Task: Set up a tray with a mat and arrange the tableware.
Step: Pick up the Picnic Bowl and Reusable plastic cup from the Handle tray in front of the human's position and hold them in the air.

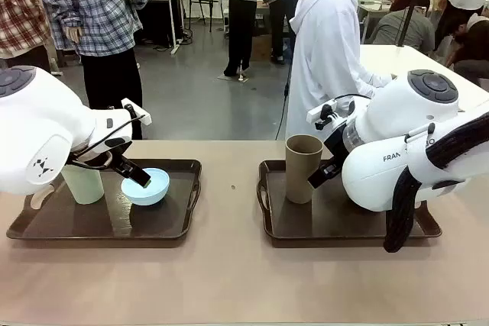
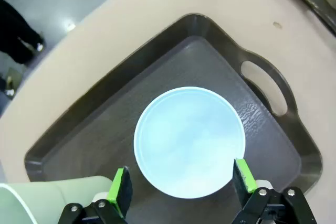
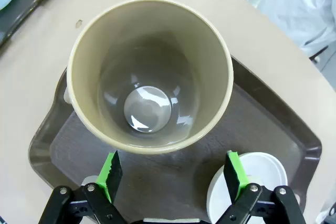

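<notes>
Two dark trays sit on the table. On the left tray (image 1: 46,227) stand a pale green tumbler (image 1: 82,183) and a light blue bowl (image 1: 145,187). My left gripper (image 1: 134,174) hangs open just over the bowl (image 2: 189,140), its green pads astride the near rim; the gripper (image 2: 182,184) holds nothing. The green tumbler (image 2: 47,200) is beside it. The right tray (image 1: 306,227) carries an upright brown tumbler (image 1: 302,168). My right gripper (image 1: 319,176) is open beside it. Its wrist view looks down into the tumbler (image 3: 149,72), gripper (image 3: 173,174) empty, a white bowl (image 3: 257,174) alongside. Whether each tray's dark textured floor is a mat, I cannot tell.
A person in a white coat (image 1: 328,59) stands at the table's far side, behind the right tray. Bare tabletop (image 1: 229,265) lies between the trays and in front of them. Other people stand farther back in the room.
</notes>
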Robot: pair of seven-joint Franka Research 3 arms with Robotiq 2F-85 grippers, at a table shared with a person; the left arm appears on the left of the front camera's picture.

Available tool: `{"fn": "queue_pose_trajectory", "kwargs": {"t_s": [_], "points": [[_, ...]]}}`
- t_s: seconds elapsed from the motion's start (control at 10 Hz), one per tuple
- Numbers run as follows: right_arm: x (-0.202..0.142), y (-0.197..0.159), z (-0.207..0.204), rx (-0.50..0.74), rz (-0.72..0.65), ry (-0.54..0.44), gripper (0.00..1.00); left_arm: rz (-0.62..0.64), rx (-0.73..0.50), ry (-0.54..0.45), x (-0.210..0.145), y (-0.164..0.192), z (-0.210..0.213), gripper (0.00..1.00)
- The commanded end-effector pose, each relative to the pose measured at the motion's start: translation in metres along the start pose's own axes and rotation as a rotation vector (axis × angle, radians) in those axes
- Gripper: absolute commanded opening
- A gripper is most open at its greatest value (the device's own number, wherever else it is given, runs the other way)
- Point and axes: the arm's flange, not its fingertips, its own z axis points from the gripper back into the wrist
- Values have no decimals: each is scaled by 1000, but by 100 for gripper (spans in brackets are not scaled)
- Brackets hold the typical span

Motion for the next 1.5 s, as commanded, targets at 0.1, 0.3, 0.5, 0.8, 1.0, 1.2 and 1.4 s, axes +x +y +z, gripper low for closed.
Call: {"fn": "queue_pose_trajectory", "kwargs": {"t_s": [0.1, 0.3, 0.5, 0.8, 1.0, 1.2, 1.4], "points": [[0, 0, 0, 0, 0, 0, 100, 0, 0, 0, 0, 0, 0, 100], [0, 0, 0, 0, 0, 0, 100, 0, 0, 0, 0, 0, 0, 100], [0, 0, 0, 0, 0, 0, 100, 0, 0, 0, 0, 0, 0, 100], [0, 0, 0, 0, 0, 0, 100, 0, 0, 0, 0, 0, 0, 100], [0, 0, 0, 0, 0, 0, 100, 0, 0, 0, 0, 0, 0, 100], [0, 0, 0, 0, 0, 0, 100, 0, 0, 0, 0, 0, 0, 100], [0, 0, 0, 0, 0, 0, 100, 0, 0, 0, 0, 0, 0, 100]]}}
